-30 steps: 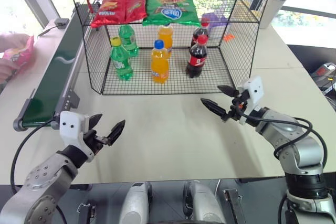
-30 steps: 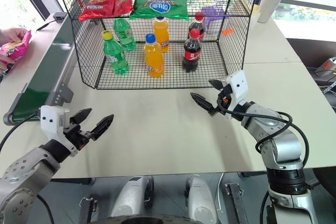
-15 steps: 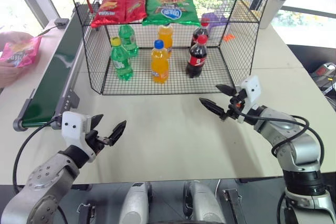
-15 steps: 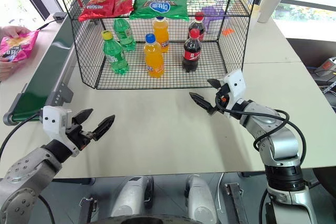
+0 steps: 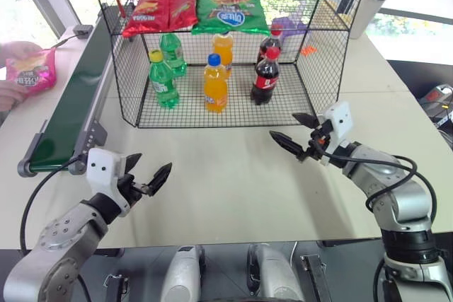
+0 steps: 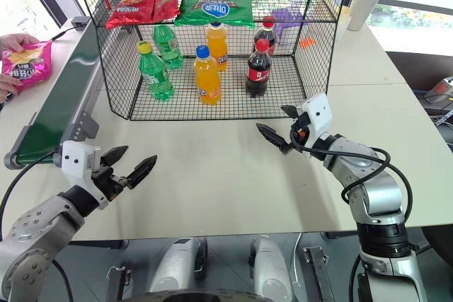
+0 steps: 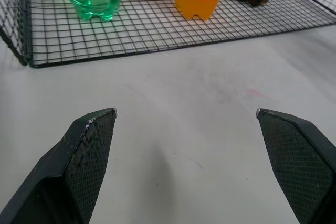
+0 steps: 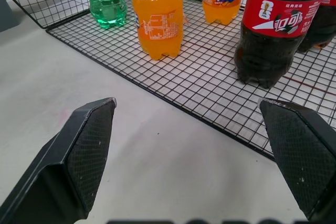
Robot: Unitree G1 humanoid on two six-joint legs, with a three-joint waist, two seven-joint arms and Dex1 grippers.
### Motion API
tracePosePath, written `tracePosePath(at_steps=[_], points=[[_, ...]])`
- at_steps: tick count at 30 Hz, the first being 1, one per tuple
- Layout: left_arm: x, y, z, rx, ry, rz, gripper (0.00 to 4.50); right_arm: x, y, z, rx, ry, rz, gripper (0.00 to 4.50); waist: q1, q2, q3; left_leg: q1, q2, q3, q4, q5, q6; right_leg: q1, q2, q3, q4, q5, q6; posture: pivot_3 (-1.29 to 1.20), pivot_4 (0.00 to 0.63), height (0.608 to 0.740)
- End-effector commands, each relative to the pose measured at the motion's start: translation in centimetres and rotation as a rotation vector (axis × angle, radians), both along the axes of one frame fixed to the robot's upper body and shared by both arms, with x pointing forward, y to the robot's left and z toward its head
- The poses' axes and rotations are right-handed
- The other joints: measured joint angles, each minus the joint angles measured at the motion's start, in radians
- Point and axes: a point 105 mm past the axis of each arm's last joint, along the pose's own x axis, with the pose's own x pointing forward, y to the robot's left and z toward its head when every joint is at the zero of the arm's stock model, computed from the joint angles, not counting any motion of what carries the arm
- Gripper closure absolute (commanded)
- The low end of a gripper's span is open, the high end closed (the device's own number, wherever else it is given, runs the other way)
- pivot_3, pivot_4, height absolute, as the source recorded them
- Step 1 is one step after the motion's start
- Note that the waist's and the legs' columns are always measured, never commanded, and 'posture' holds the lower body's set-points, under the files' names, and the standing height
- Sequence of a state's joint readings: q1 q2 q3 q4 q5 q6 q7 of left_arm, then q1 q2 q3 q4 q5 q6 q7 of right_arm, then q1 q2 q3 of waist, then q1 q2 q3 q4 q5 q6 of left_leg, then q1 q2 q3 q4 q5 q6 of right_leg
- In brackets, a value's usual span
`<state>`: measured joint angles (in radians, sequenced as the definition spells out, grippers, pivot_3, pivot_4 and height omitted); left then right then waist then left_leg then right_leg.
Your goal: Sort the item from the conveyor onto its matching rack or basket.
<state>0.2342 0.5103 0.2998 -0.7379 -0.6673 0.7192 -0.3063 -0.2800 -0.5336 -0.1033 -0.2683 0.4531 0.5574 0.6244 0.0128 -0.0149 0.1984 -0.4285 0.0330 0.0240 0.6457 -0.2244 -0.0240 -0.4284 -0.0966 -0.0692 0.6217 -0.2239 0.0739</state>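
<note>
Both your grippers hovered empty, jaws spread.
The glossy pink bag (image 6: 27, 65) sat in a person's hand (image 6: 10, 42) off the table's (image 5: 233, 175) left edge, beside the belt (image 5: 71, 114); left gripper (image 5: 146, 178), right gripper (image 5: 291, 134).

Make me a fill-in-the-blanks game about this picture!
1. The pink crisp bag is held by a person's ____.
2. On the cage's upper shelf, beside the red bag, lies a ____ bag.
3. The left gripper and right gripper both have their jaws ____.
4. The cola bottles stand on the cage's lower ____.

Missing words: hand; green; open; floor
</note>
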Motion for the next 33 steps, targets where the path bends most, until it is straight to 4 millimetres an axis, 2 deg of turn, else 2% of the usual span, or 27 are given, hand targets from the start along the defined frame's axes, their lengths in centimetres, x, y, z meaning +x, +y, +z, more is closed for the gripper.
tracePosePath(at_steps=[1, 17, 21, 33], points=[[-0.06, -0.34, 0.83, 0.007, -0.031, -0.019, 0.04, -0.04, 0.28, 0.74, -0.005, -0.041, 0.007, 0.00, 0.000, 0.000, 0.000, 0.000, 0.000, 0.000, 0.000, 0.000, 0.000, 0.000, 0.000, 0.000, 0.000, 0.000, 0.000, 0.00, 0.150, 0.740], [0.05, -0.13, 0.75, 0.027, -0.031, -0.006, 0.04, 0.27, 0.56, 0.42, -0.010, -0.042, 0.005, 0.00, 0.000, 0.000, 0.000, 0.000, 0.000, 0.000, 0.000, 0.000, 0.000, 0.000, 0.000, 0.000, 0.000, 0.000, 0.000, 0.00, 0.150, 0.740], [-0.23, -0.64, 0.64, 0.029, -0.023, -0.035, 0.04, 0.33, 0.57, 0.33, -0.010, -0.041, 0.008, 0.00, 0.000, 0.000, 0.000, 0.000, 0.000, 0.000, 0.000, 0.000, 0.000, 0.000, 0.000, 0.000, 0.000, 0.000, 0.000, 0.00, 0.150, 0.740], [0.12, -0.34, 0.93, 0.028, -0.068, 0.046, 0.04, 0.89, 0.49, 0.39, -0.016, -0.054, -0.004, 0.00, 0.000, 0.000, 0.000, 0.000, 0.000, 0.000, 0.000, 0.000, 0.000, 0.000, 0.000, 0.000, 0.000, 0.000, 0.000, 0.00, 0.150, 0.740]])
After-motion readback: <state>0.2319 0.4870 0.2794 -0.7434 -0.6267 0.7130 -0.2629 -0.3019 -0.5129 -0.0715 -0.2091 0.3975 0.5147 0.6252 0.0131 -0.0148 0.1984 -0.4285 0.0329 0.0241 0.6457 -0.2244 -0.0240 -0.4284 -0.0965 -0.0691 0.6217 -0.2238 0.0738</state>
